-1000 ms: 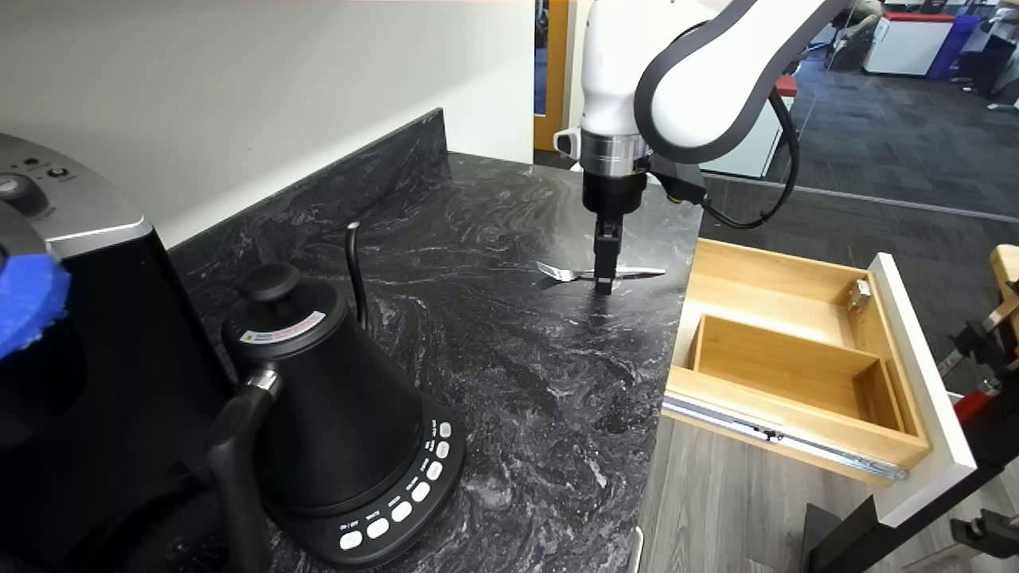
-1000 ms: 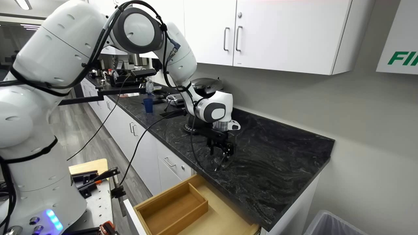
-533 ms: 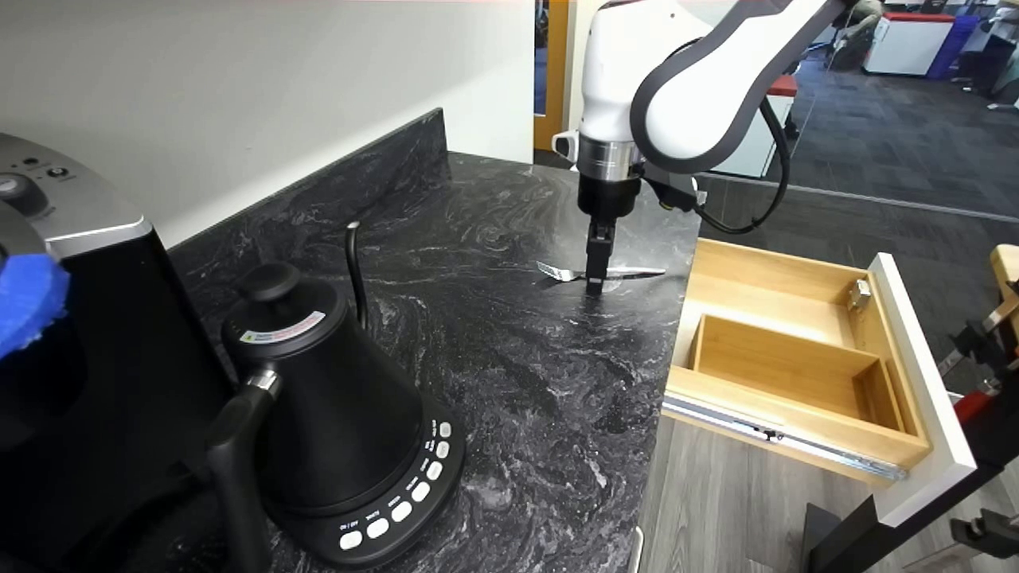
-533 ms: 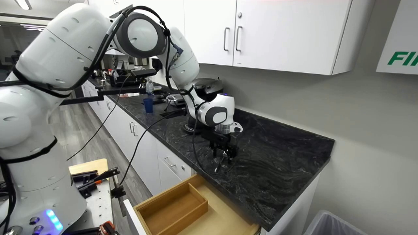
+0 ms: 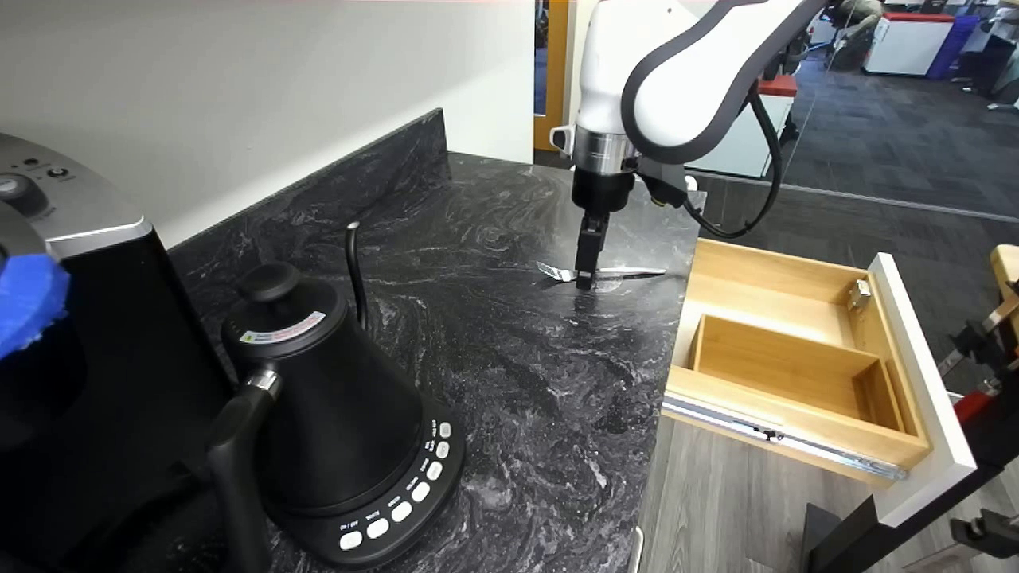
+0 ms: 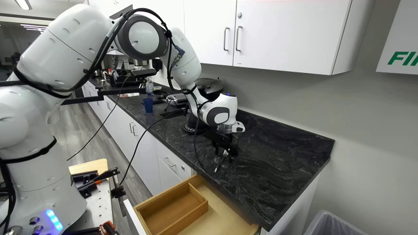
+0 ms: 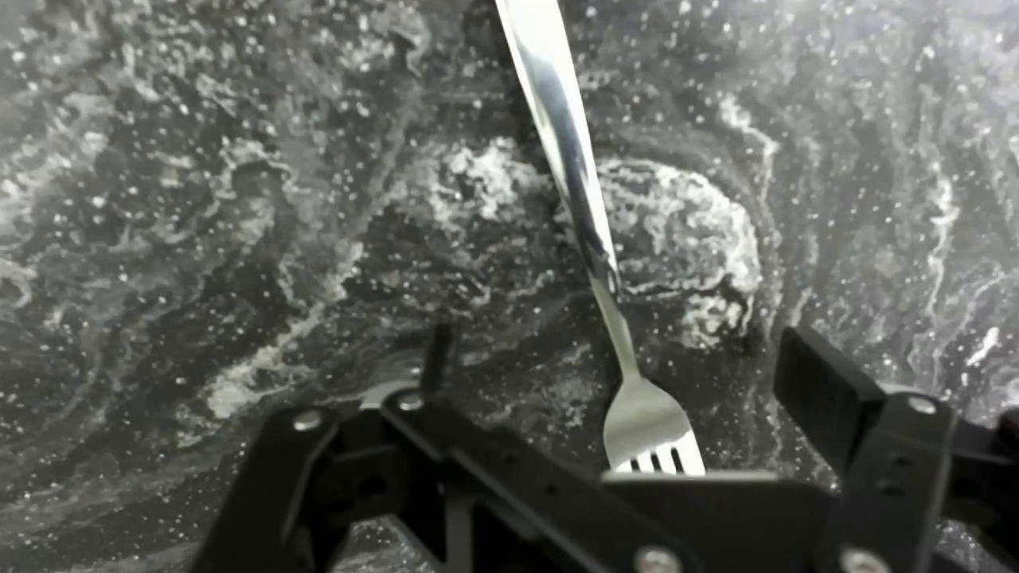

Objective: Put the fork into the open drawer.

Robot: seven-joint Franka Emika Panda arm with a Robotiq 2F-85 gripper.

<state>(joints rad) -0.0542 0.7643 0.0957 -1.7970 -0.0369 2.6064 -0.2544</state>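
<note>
The silvery fork [image 5: 633, 271] lies on the dark marbled counter. Its tines point to the wall and its handle to the drawer side. It also shows in an exterior view [image 6: 218, 167], partly hidden by the gripper. My gripper [image 5: 586, 280] is low over the fork near its neck and head. In the wrist view the gripper [image 7: 625, 370] is open. The fork's head [image 7: 649, 418] lies between the spread fingers, apart from both; the tine tips are hidden by the gripper body. The drawer [image 5: 764, 306] stands open beside the counter; it also shows in an exterior view [image 6: 215, 213].
A wooden box [image 5: 784, 362] sits inside the drawer. A black kettle [image 5: 334, 414] and a coffee machine [image 5: 72, 191] stand on the counter. A backsplash [image 5: 382, 171] runs along the wall. A blue cup [image 6: 148, 105] stands farther along, with white cabinets [image 6: 287, 36] above.
My gripper has shifted along the fork from the handle side toward the tines, away from the drawer, and tilted slightly. The fork and drawer have not moved.
</note>
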